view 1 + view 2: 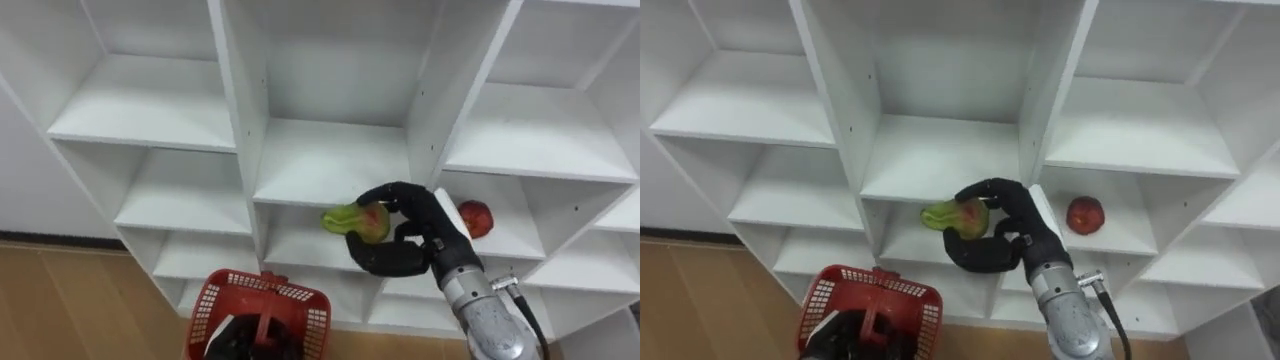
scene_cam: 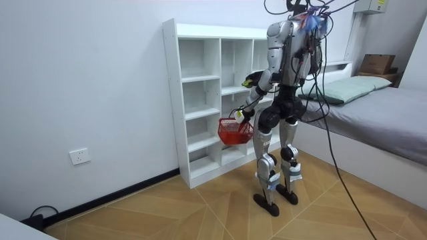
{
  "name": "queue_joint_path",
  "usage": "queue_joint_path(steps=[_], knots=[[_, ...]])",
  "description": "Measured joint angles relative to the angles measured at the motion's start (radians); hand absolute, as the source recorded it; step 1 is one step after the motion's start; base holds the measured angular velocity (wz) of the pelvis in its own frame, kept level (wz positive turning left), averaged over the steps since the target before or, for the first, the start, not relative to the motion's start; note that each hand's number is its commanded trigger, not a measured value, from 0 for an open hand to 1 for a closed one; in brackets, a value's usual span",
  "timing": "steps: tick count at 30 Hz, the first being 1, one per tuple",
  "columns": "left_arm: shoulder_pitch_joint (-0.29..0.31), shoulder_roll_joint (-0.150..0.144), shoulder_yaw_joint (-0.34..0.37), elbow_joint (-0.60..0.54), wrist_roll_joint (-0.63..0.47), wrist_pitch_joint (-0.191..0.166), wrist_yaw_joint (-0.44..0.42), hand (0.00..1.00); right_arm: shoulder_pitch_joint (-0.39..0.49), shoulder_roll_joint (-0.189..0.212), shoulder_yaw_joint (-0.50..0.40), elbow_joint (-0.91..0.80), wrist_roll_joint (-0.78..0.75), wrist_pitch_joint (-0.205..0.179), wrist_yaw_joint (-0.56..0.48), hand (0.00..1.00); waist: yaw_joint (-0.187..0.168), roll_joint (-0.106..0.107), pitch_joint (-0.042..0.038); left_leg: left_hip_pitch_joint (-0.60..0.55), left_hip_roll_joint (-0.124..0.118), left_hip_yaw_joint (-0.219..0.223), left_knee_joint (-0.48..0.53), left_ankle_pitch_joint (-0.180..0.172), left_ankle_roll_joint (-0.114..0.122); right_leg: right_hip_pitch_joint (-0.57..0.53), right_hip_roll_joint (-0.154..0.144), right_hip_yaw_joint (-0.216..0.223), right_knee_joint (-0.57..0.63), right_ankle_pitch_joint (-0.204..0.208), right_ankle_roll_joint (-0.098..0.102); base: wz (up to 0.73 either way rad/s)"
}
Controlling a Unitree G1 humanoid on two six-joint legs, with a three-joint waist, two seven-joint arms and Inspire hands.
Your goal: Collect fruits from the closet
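Note:
My right hand (image 1: 408, 238) is shut on a green fruit with a red blush (image 1: 350, 220), held in front of the middle compartment of the white closet (image 1: 330, 160). That hand and fruit (image 1: 946, 215) sit just above a lower shelf. A red apple (image 1: 476, 218) lies on the shelf of the compartment to the right, close beside my wrist. Low in the view hangs a red mesh basket (image 1: 300, 297), with my left hand (image 1: 238, 338) curled round its handle. In the room view I stand facing the closet (image 2: 200, 100) with the basket (image 2: 233, 133) at hip height.
The other closet compartments hold nothing I can see. Upright dividers (image 1: 240, 110) flank the middle column. Wooden floor (image 1: 80, 300) lies at the lower left. A bed (image 2: 373, 100) stands behind me on the room view's right.

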Motion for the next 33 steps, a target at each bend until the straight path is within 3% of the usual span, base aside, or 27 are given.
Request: queue_joint_path(steps=[15, 19, 27, 33], knots=[[0.008, 0.012, -0.001, -0.002, 0.001, -0.023, 0.000, 1.00, 0.112, -0.001, -0.001, 0.010, -0.074, -0.002, 0.083, 1.00, -0.021, 0.018, 0.0082, -0.004, 0.012, 0.051, -0.009, -0.004, 0.000, -0.038, 0.009, 0.060, 0.019, 0.001, -0.001, -0.10], [0.004, 0.016, -0.010, -0.002, 0.001, -0.044, 0.009, 1.00, 0.110, -0.001, 0.000, 0.059, -0.080, -0.003, 0.070, 1.00, -0.025, 0.014, 0.0053, -0.020, 0.013, 0.060, -0.008, -0.004, 0.000, -0.068, 0.009, 0.069, 0.034, 0.001, -0.001, -0.07], [0.003, 0.028, -0.010, -0.002, 0.022, -0.064, 0.012, 1.00, 0.084, -0.003, 0.000, 0.176, -0.095, -0.004, 0.051, 1.00, -0.025, 0.014, 0.0055, -0.022, 0.012, 0.059, -0.009, -0.004, 0.001, -0.068, 0.009, 0.061, 0.033, 0.000, -0.001, -0.01], [-0.021, 0.039, -0.030, -0.012, 0.040, -0.064, 0.010, 1.00, 0.059, -0.004, 0.013, 0.250, -0.099, -0.004, 0.023, 1.00, -0.021, 0.015, 0.0049, -0.088, 0.013, 0.053, 0.015, -0.004, 0.001, -0.119, 0.005, 0.038, 0.039, 0.002, -0.003, 0.04]])
